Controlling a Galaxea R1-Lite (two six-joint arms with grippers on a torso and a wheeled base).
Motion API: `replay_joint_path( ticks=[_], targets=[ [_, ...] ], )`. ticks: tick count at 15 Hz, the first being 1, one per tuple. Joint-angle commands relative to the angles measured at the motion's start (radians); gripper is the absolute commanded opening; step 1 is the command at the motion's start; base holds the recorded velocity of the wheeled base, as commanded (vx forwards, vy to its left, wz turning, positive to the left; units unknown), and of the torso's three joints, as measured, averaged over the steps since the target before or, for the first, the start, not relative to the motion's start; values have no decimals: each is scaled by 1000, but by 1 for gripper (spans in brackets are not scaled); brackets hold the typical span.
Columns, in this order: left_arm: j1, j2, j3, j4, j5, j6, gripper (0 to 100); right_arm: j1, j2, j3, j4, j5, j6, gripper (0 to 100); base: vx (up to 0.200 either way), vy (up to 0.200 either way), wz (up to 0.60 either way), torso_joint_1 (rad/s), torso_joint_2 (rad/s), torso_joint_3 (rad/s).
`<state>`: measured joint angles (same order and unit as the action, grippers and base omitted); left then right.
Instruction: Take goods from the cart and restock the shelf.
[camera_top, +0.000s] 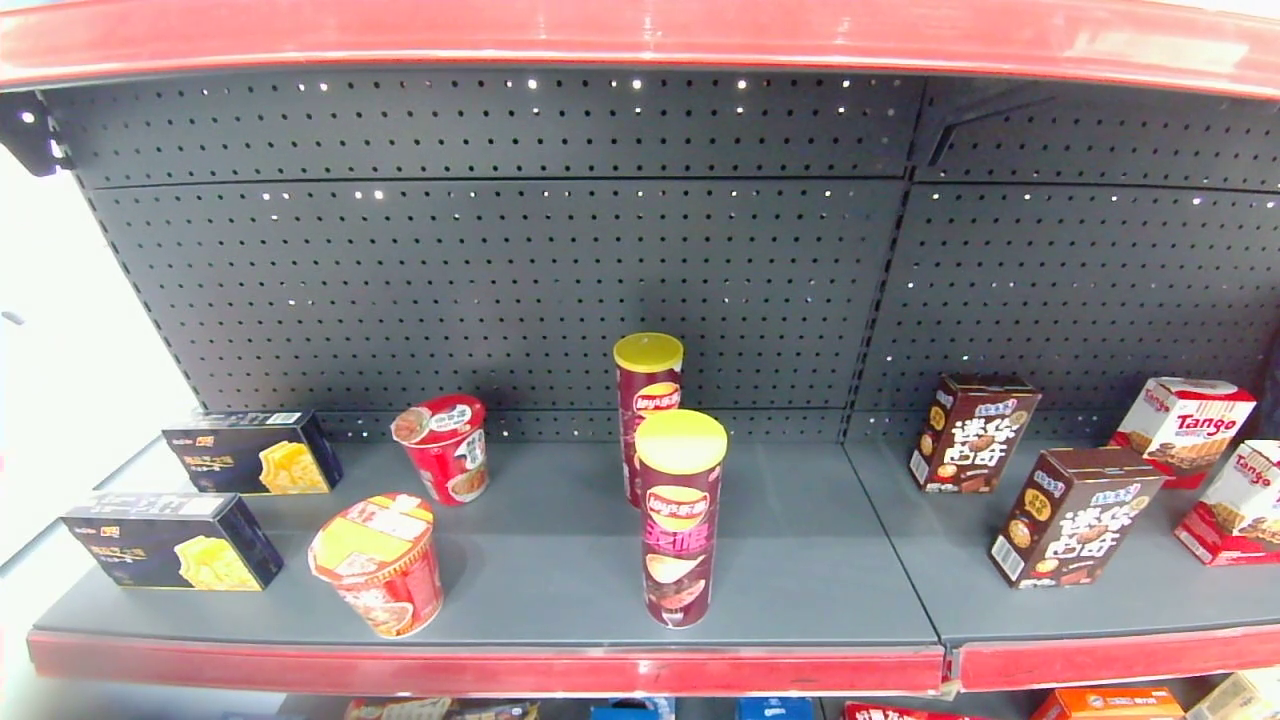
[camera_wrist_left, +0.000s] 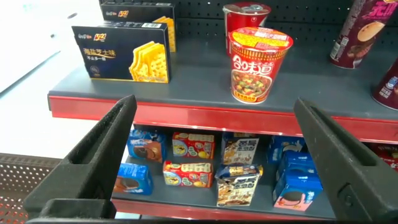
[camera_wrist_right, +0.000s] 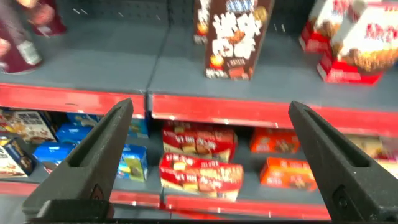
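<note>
Left pincer (camera_wrist_left: 214, 104) and right pincer (camera_wrist_right: 210, 107) are spread, empty. The chip can (camera_top: 679, 520) on the shelf (camera_top: 800, 570) seems light, stiff, slippery; grip mid-body.

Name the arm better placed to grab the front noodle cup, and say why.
Left. The left gripper is open and empty, with the front noodle cup straight ahead of it. The right gripper, also open, faces the brown biscuit box on the right section of the shelf.
</note>
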<state>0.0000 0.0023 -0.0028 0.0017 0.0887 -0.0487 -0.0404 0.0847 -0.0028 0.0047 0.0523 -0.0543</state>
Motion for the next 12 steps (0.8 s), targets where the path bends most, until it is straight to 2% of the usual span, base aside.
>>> replay_joint_path(
  ticks=[1,4,5,6,12],
  targets=[
    [0,2,1,0,0,0,100,-19,32,0,0,-2,2,100,0,0,0,0,0,0],
    [0,2,1,0,0,0,100,-26,1,-2,0,-5,1,100,0,0,0,0,0,0],
    [0,2,1,0,0,0,100,-85,-2,-2,0,-19,-3,100,0,0,0,0,0,0],
    [0,2,1,0,0,0,100,-104,-19,-2,-2,-17,-9,100,0,0,0,0,0,0],
    [0,2,1,0,0,0,100,-101,-59,-2,0,-22,-16,100,0,0,0,0,0,0]
  ],
)
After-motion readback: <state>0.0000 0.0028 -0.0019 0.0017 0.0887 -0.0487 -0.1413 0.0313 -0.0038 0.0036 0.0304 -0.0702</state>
